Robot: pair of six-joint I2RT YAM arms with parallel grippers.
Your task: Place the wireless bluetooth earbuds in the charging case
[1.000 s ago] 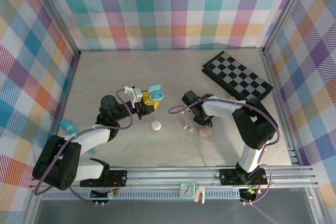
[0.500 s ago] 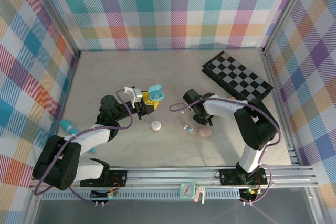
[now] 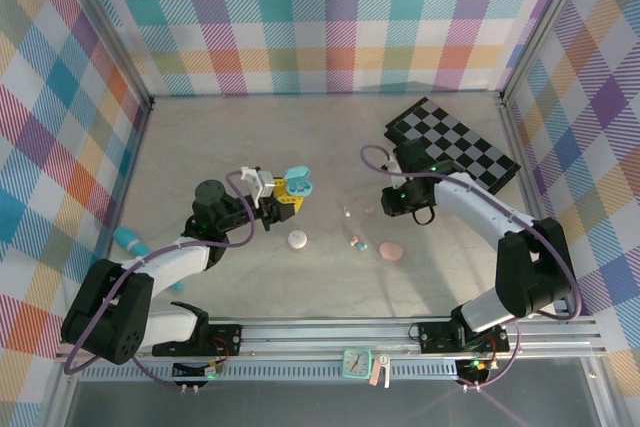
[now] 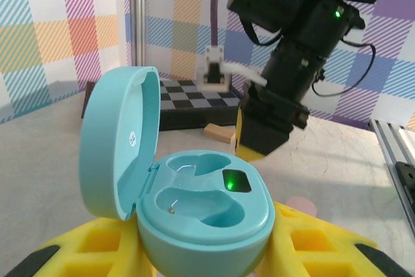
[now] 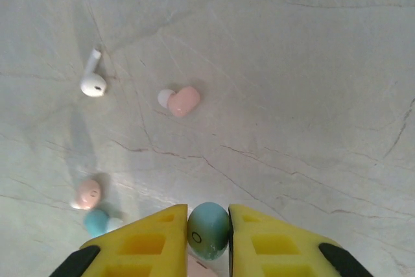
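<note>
Between the closed fingers of the right end effector (image 3: 395, 199) sits a teal earbud (image 5: 209, 230), held above the counter (image 5: 292, 63). The left end effector (image 3: 283, 197) clamps the teal charging case (image 4: 204, 209), lid open and empty wells facing up, presumably to receive it.

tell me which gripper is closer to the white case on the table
Left. The left gripper, holding the open teal case, is just beyond the white case; the right gripper, shut on a teal earbud, sits farther off to its right.

Table (image 3: 190, 157) w/ buds (image 3: 356, 244), cases (image 3: 391, 250), checkerboard (image 3: 452, 146)
</note>
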